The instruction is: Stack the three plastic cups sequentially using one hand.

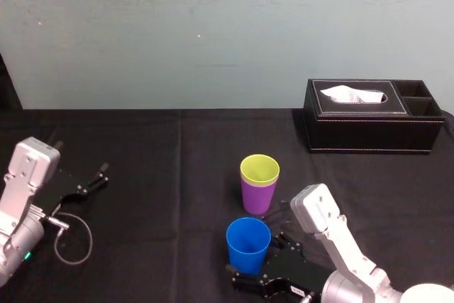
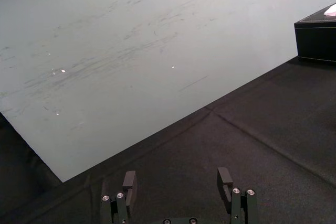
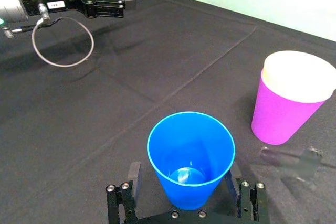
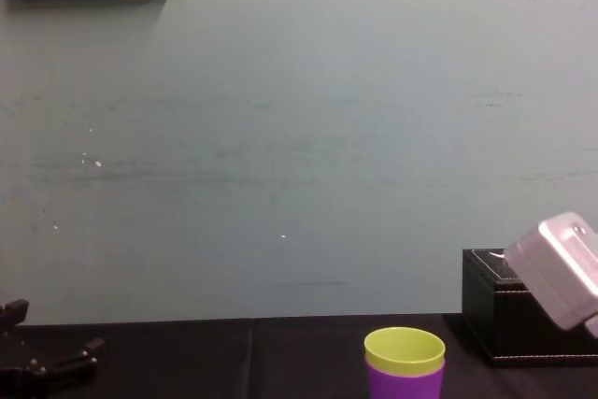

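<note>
Blue cup (image 3: 190, 145) stands upright between the right end effector's (image 3: 184, 174) wide fingers; purple cup (image 1: 257, 196), holding the yellow-green cup (image 1: 259, 169), waits just beyond; left end effector (image 2: 177, 174) idles wide, well apart.

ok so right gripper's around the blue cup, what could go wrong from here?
1. The right gripper straddles the blue cup low on its tapered wall, fingers open. On closing, the smooth cup may squeeze upward or tilt.
2. The yellow-green cup, nested in the purple cup, stands close behind the blue one. A low carry could clip its rim and topple the pair.
The left gripper rests open far to the left, unlikely to interfere.
</note>
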Robot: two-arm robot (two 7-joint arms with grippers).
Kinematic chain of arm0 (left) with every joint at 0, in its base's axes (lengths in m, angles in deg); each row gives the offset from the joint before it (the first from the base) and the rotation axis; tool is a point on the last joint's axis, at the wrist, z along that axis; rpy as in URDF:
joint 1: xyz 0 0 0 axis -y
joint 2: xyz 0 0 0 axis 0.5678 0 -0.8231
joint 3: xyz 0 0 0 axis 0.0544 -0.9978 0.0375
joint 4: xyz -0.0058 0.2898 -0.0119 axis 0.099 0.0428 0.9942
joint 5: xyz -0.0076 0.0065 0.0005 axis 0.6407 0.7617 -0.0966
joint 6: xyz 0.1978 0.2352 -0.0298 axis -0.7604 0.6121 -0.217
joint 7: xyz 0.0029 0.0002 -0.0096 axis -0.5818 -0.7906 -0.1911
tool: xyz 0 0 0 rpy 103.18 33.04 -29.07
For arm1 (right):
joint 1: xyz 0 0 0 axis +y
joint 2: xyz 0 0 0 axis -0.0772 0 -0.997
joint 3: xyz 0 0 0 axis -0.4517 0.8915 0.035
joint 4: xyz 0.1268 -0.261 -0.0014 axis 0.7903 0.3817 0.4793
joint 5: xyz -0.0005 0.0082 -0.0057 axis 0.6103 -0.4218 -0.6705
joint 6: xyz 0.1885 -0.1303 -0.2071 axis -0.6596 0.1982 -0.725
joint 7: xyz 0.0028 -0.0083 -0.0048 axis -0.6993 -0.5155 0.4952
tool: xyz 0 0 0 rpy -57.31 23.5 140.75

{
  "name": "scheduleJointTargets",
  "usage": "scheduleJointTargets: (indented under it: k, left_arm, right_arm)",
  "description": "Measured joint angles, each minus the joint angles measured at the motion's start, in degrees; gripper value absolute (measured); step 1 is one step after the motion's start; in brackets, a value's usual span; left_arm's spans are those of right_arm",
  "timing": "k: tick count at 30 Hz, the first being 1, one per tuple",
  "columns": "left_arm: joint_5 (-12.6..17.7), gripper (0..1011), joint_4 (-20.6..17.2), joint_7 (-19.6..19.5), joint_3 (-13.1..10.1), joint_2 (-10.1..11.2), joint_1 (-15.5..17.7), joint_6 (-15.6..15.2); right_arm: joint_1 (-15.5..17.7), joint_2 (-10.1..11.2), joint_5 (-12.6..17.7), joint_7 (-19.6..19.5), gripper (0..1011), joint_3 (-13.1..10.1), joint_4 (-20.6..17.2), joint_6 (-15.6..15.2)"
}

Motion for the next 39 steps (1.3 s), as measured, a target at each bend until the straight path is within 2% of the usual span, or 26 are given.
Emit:
scheduleJointTargets:
  k: [29, 39]
  left_arm:
    - [0.0, 1000, 0.0, 0.0, 0.0, 0.0, 0.0, 0.0]
    - [0.0, 1000, 0.0, 0.0, 0.0, 0.0, 0.0, 0.0]
  right_arm:
    - [-1.1, -2.9, -1.5, -0.3, 1004, 0.4, 2.0, -0.7]
    - [-1.1, -2.8, -1.4, -0.2, 1004, 0.3, 2.0, -0.7]
